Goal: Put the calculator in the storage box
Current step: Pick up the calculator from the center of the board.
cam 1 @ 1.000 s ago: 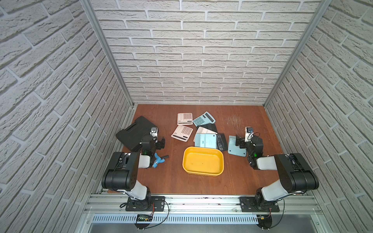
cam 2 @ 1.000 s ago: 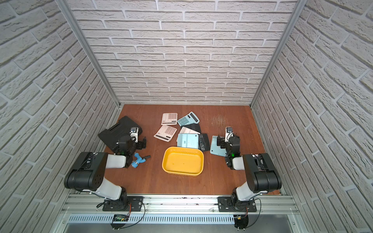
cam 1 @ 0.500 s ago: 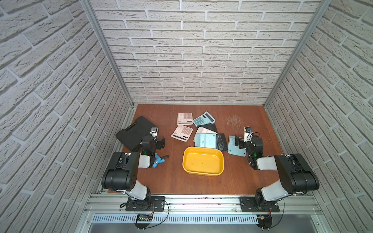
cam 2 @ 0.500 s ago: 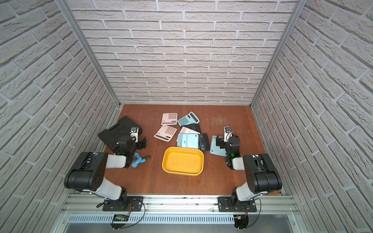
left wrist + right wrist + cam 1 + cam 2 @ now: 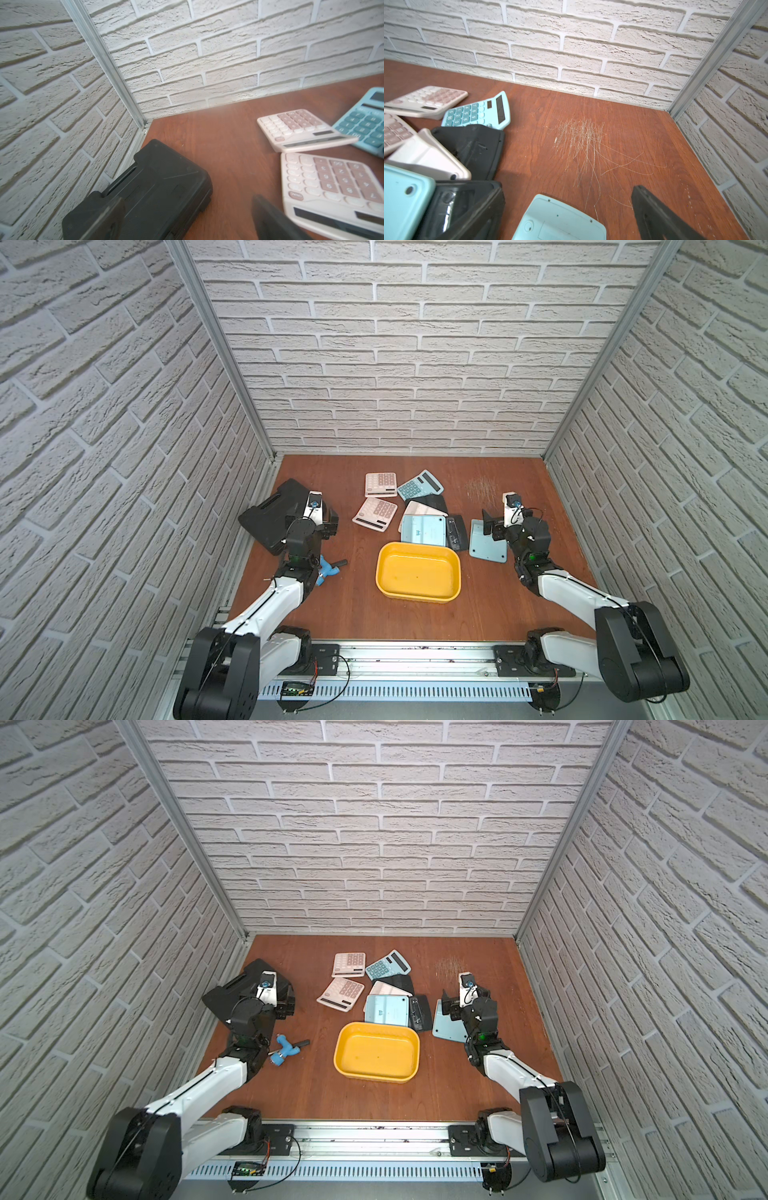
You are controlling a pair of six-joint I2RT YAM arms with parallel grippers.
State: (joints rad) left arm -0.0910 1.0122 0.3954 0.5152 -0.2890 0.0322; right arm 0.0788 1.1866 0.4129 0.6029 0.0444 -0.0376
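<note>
The yellow storage box (image 5: 417,596) (image 5: 376,1071) sits empty at the middle front of the table. Behind it lie several calculators: two pink-keyed ones (image 5: 376,512) (image 5: 381,484), a teal one (image 5: 419,485), a pale blue one face down (image 5: 424,529), and black ones (image 5: 457,533). Another pale blue calculator (image 5: 486,549) (image 5: 560,222) lies face down to the right of the box. My right gripper (image 5: 494,526) (image 5: 566,224) is open well above it, pointing nearly level, holding nothing. My left gripper (image 5: 322,522) (image 5: 191,220) is open and empty high above the table.
A black moulded case (image 5: 270,514) (image 5: 149,187) lies against the left wall. A small blue tool with a black handle (image 5: 328,570) lies by my left arm. Brick walls close the table on three sides. A scratched patch (image 5: 581,137) marks the wood at the back right.
</note>
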